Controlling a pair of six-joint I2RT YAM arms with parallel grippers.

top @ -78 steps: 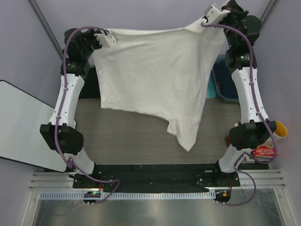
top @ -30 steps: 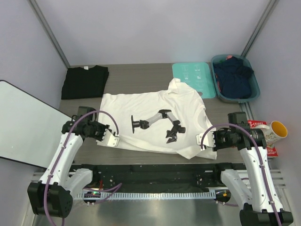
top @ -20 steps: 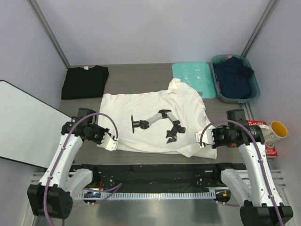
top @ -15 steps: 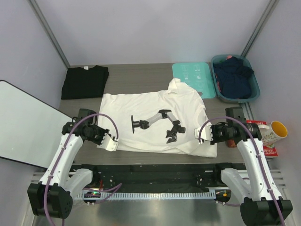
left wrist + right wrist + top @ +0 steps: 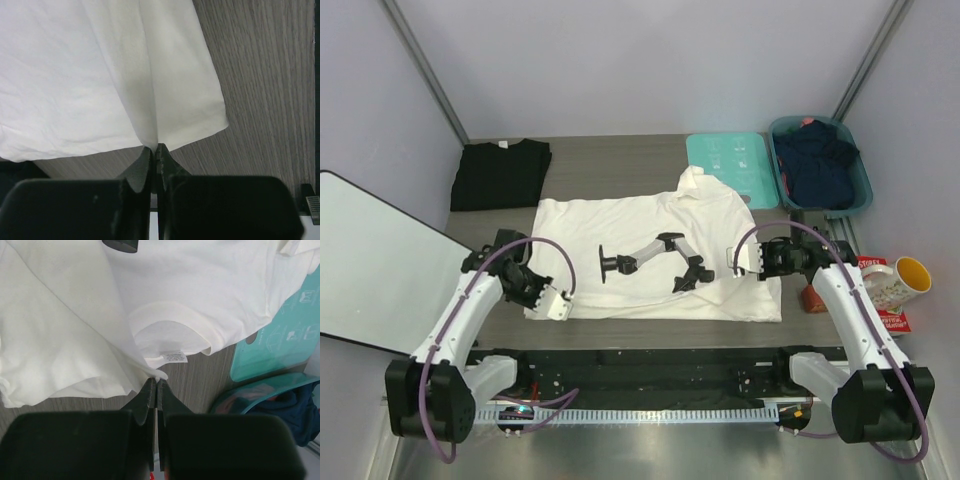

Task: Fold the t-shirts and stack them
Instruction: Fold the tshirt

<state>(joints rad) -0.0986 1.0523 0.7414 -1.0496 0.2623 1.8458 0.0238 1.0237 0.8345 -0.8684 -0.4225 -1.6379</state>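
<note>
The white t-shirt (image 5: 610, 225) lies spread flat mid-surface (image 5: 620, 160), with the folded black t-shirt (image 5: 500, 173) at its 10 o'clock. The left fingers (image 5: 142, 167) are clenched on the white t-shirt's 8 o'clock hem corner. The right fingers (image 5: 146, 395) pinch a fold at its 3 o'clock edge.

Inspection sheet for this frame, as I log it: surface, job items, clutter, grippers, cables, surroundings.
Surface: wood-grain table.
Job's things: white t-shirt spread flat, black graphic facing up; black t-shirt folded at far left.
Clutter: teal board, teal basket of dark clothes, mug, red packet at right.
Grippers: left gripper shut on the white shirt's near-left hem; right gripper shut on its edge beside the collar.
Cables: purple cables loop along both arms; no snag seen.
Surroundings: white panel at left; pale walls.
</note>
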